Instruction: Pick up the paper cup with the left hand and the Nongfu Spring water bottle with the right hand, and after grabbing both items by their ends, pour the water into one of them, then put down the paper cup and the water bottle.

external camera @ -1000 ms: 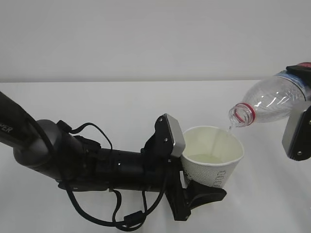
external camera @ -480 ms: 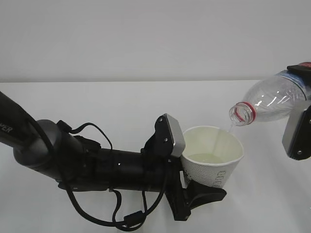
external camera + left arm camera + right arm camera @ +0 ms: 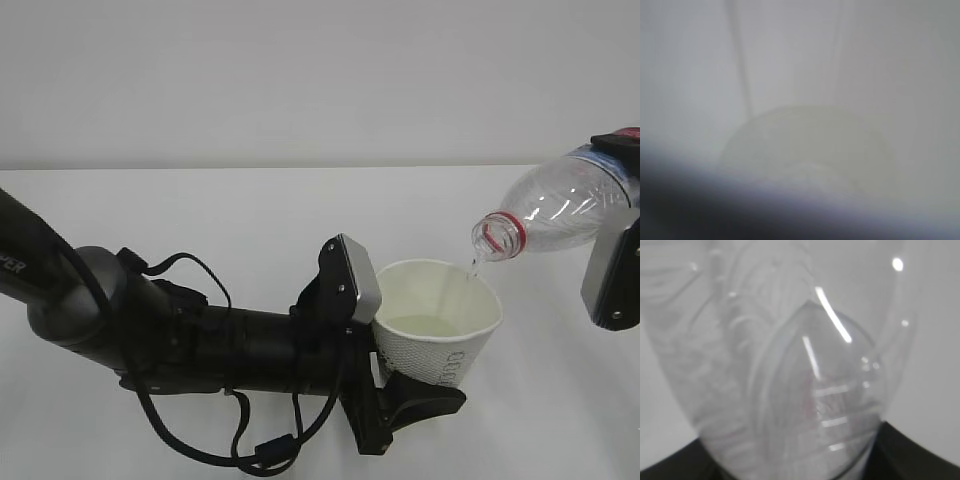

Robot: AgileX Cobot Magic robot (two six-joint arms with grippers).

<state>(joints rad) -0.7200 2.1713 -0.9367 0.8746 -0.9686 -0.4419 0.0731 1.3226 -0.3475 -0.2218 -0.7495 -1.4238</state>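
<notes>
At near centre, the left hand [image 3: 405,345] clamps the paper cup [image 3: 437,325]; at right, the right hand [image 3: 615,230] grips the tilted Nongfu Spring water bottle [image 3: 555,212], water [image 3: 474,264] trickling into the cup.

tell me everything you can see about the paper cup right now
The paper cup is a small white tapered cup with dark print low on its side, open at the top and tilted slightly. The left gripper clamps its lower part and holds it above the white table. A shallow pool of water lies inside. The tipped bottle has its mouth just above the far rim, a thin stream falling in.
</notes>
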